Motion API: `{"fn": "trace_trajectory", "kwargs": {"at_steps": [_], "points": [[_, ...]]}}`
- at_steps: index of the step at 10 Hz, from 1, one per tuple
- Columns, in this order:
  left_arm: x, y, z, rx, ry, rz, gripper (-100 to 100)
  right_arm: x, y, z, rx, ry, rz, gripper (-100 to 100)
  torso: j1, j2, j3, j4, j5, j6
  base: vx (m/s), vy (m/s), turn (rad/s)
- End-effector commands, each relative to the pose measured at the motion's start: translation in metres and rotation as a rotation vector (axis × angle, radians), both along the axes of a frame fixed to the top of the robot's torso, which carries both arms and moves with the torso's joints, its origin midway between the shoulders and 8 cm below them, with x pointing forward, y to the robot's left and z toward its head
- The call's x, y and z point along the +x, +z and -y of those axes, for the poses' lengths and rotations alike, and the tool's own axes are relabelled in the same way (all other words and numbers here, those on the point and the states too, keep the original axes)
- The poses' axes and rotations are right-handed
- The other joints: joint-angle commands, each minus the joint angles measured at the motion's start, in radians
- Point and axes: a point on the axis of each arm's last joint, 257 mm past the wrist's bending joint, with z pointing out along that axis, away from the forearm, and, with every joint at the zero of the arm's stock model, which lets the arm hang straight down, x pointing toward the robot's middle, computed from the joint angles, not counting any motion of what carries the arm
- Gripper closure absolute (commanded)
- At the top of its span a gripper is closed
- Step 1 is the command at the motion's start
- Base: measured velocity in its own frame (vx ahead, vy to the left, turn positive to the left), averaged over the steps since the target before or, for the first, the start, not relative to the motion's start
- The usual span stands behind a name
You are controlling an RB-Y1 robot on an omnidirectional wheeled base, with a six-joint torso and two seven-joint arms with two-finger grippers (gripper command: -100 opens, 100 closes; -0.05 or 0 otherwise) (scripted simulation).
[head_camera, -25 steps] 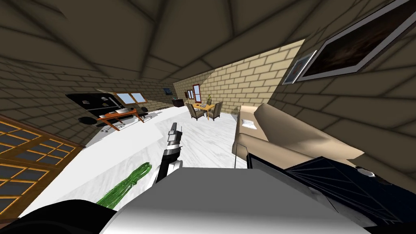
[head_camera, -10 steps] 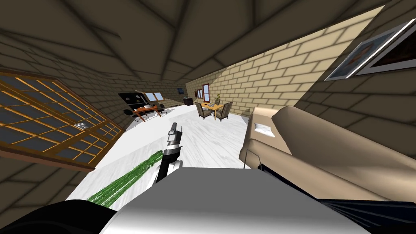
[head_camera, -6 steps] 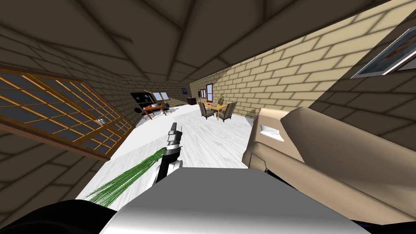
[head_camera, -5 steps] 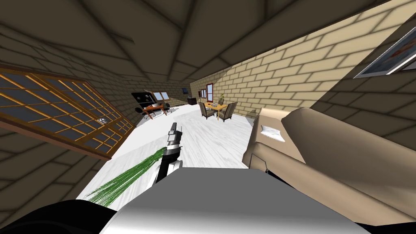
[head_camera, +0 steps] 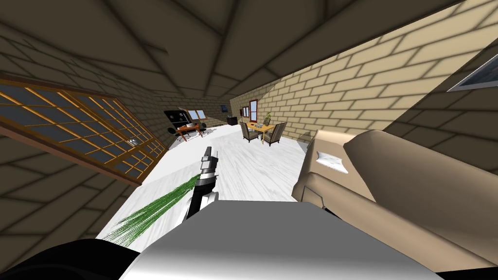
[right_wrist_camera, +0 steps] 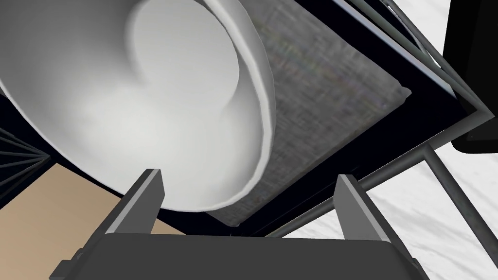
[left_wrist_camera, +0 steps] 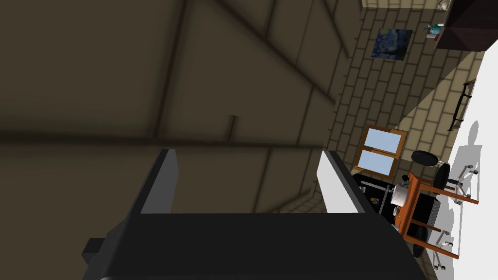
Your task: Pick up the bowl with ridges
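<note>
A large white bowl [right_wrist_camera: 146, 97] lies close in front of my right gripper [right_wrist_camera: 248, 180], tilted in the right wrist view, its inside smooth and its rim thick. It rests on a grey mat [right_wrist_camera: 321, 112] on a dark table with a thin metal frame [right_wrist_camera: 437, 160]. The right gripper is open, with the bowl's rim just beyond one finger [right_wrist_camera: 146, 194] and nothing between the fingers. My left gripper [head_camera: 208, 154] is held out forward over the floor and is open and empty [left_wrist_camera: 245, 160].
A tan sofa [head_camera: 389, 194] runs along the right wall, with a white cushion [head_camera: 331, 162] on it. A green plant [head_camera: 151, 211] lies low to the left. A lattice window [head_camera: 73, 126] is on the left wall. A dining table [head_camera: 261, 127] and a desk [head_camera: 187, 129] stand far off.
My head view has swung left: the sofa and wall pictures slid right, the lattice window came further in. The left arm keeps its pose.
</note>
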Motion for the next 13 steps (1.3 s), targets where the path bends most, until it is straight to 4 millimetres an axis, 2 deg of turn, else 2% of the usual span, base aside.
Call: {"fn": "trace_trajectory", "kwargs": {"at_steps": [1,2,5,6,7,10,11,13], "points": [[0.000,0.000,0.000,0.000,0.000,0.000,0,-0.018,-0.001,-0.003,0.004,-0.004,-0.039,-100,0.000,0.000,0.000,0.000,0.000,0.000,0.002,-0.002,0.089],[0.000,0.000,0.000,0.000,0.000,0.000,0,-0.030,-0.007,-0.015,0.022,-0.010,-0.064,-100,0.000,0.000,0.000,0.000,0.000,0.000,-0.007,-0.015,0.093],[0.000,0.000,0.000,0.000,0.000,0.000,0,-0.030,-0.007,-0.015,0.022,-0.006,-0.063,-100,-0.001,0.001,0.001,0.000,0.000,0.000,-0.007,-0.008,0.009],[0.000,0.000,0.000,0.000,0.000,0.000,0,-0.030,-0.007,-0.014,0.022,-0.008,-0.063,0,0.000,0.001,0.000,0.000,0.000,0.000,0.000,0.000,0.000],[0.000,0.000,0.000,0.000,0.000,0.000,0,-0.026,-0.014,-0.022,0.023,-0.045,-0.063,-100,0.000,0.000,0.000,0.000,0.000,0.000,-0.085,-0.023,0.256],[0.000,0.000,0.000,0.000,0.000,0.000,0,-0.024,-0.019,-0.027,0.024,-0.068,-0.063,-100,-0.003,0.006,0.004,0.001,-0.001,0.000,-0.089,-0.034,0.118],[0.000,0.000,0.000,0.000,0.000,0.000,0,-0.020,-0.026,-0.036,0.026,-0.103,-0.064,-100,-0.002,0.005,0.003,0.001,0.000,0.000,-0.125,-0.019,0.285],[0.000,0.000,0.000,0.000,0.000,0.000,0,-0.018,-0.026,-0.036,0.026,-0.101,-0.060,-100,-0.002,0.007,0.004,0.002,0.000,0.001,-0.072,-0.016,0.040]]}}
